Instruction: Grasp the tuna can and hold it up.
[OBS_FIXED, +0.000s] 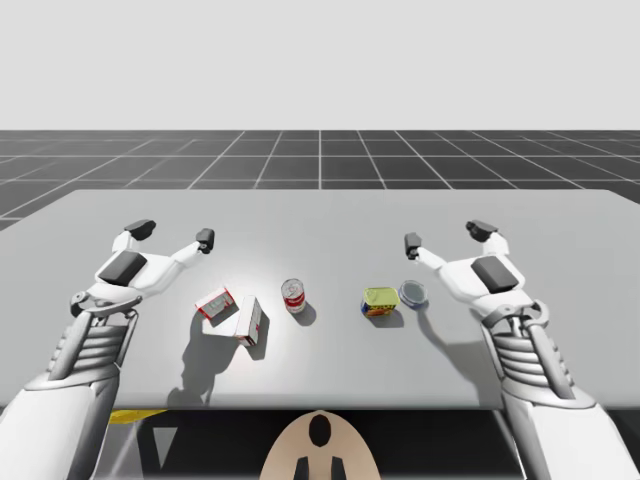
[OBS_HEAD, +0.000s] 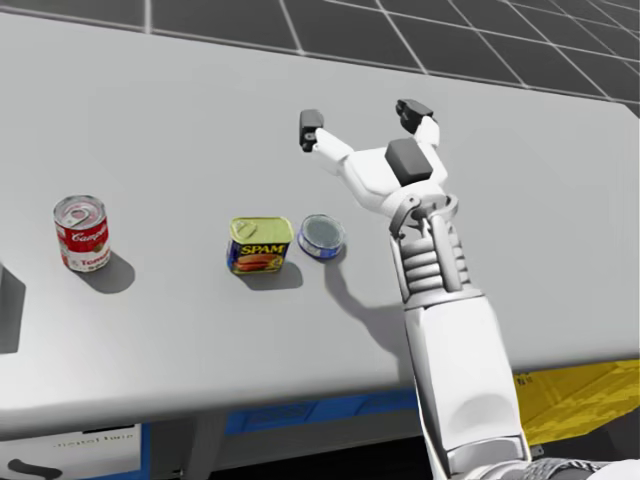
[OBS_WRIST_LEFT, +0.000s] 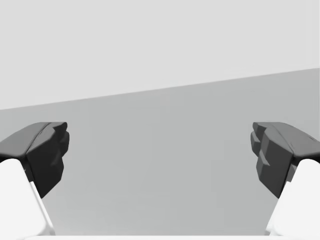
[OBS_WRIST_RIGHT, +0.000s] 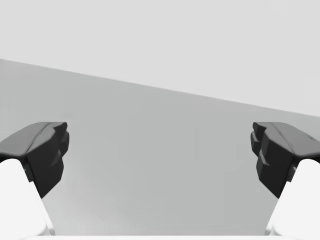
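Tuna can (OBS_FIXED: 413, 294) flat on table (OBS_FIXED: 320, 215), right of centre in the high view, just beside yellow-green boxy can (OBS_FIXED: 380, 300). Right gripper (OBS_FIXED: 446, 236) just above and right of it in that frame, spread wide, grasping nothing, presumably poised as the nearer hand. Left gripper (OBS_FIXED: 172, 234) at frame left, likewise released and idle, well apart from the target. Looks like the very start: lower over the can's free side, avoid nudging the neighbour.

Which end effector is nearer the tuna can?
Right. The right end effector is just beyond the tuna can and slightly to its right; the left end effector is far to its left, past the red can.
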